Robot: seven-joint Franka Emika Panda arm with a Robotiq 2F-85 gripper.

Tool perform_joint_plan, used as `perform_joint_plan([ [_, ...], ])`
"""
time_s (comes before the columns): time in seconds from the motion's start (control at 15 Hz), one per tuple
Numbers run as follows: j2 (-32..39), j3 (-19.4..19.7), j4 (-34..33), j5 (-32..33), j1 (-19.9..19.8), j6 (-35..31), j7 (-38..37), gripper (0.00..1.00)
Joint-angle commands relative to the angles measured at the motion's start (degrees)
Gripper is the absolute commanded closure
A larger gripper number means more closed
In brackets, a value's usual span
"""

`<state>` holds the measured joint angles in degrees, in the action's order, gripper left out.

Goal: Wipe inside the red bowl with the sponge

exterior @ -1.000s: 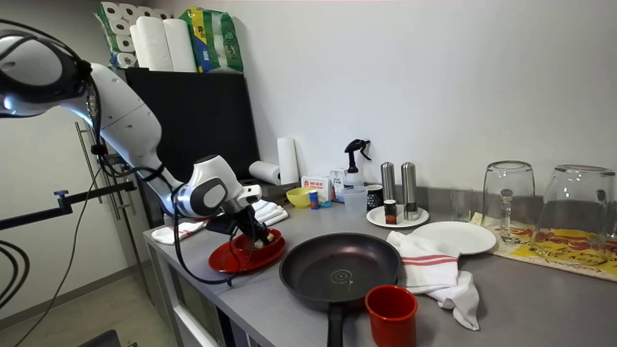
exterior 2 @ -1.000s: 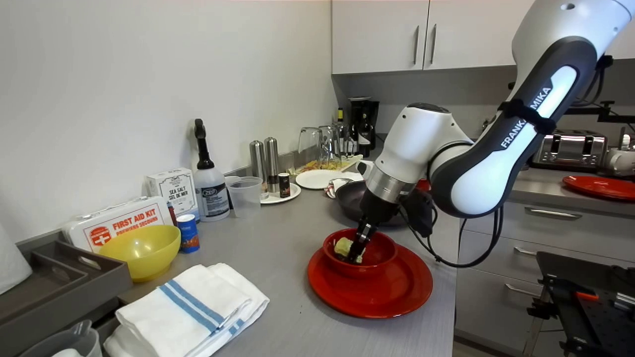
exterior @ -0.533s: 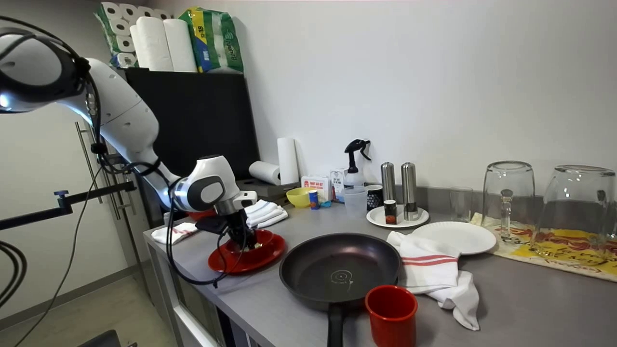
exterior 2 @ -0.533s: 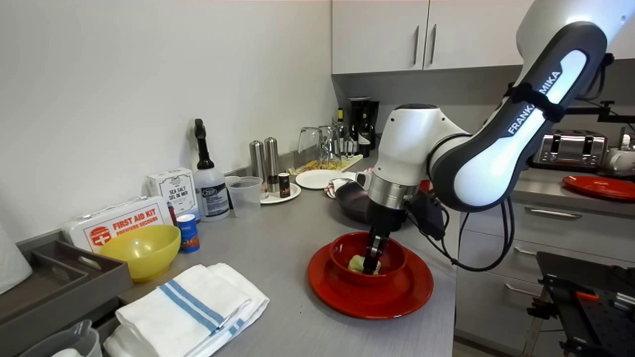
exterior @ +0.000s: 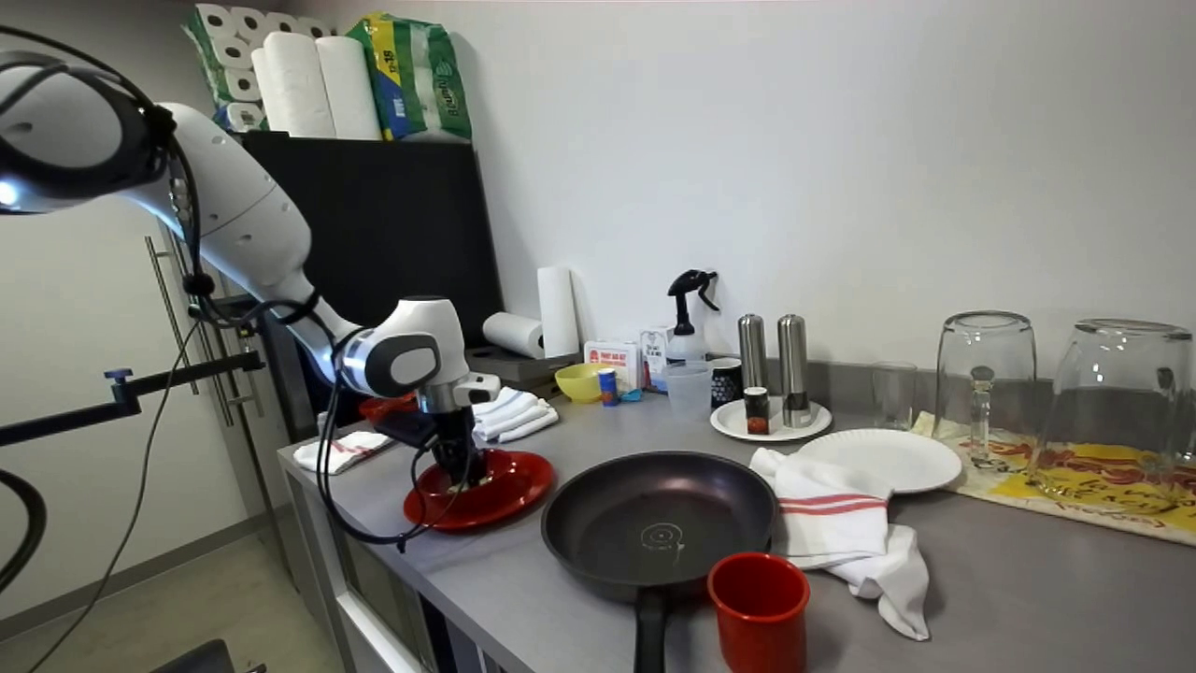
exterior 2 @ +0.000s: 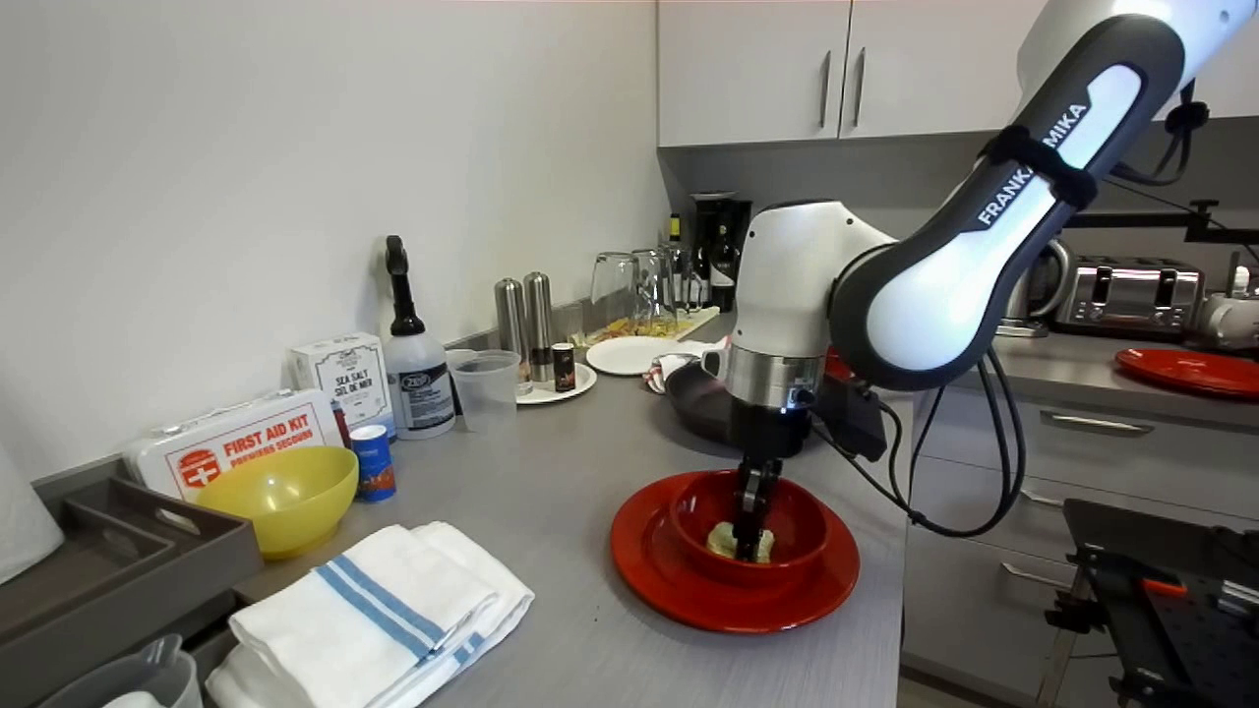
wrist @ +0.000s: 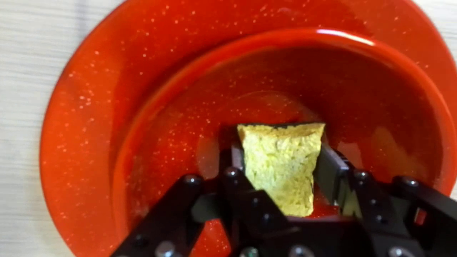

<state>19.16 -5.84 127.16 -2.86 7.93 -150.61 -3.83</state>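
Your gripper (wrist: 284, 162) holds the yellow sponge (wrist: 282, 175) pinched from both sides, low inside the red bowl (wrist: 357, 82). Bowl noted upright on the red plate (wrist: 82, 135). Beyond it on your counter (exterior 2: 580, 492), in an exterior view: black frying pan (exterior 2: 698, 403).

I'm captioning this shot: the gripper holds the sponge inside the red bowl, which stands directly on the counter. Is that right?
Not quite: the red bowl stands on a red plate, not directly on the counter, as an exterior view shows. The gripper does hold the sponge inside it.
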Motion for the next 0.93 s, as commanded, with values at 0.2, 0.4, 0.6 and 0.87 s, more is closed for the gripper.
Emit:
perform_joint_plan([
  [0.2, 0.19, -1.9, -2.74, -3.7, -2.46, 7.94, 3.58, 0.75],
  [0.4, 0.25, -0.15, -2.24, -0.09, -1.54, 6.48, 1.91, 0.75],
  [0.6, 0.27, 2.9, -1.49, 7.29, -0.46, 5.29, 0.39, 0.75],
  [0.87, 0.1, 5.43, -1.1, 14.46, -0.04, 3.81, -1.25, 0.75],
])
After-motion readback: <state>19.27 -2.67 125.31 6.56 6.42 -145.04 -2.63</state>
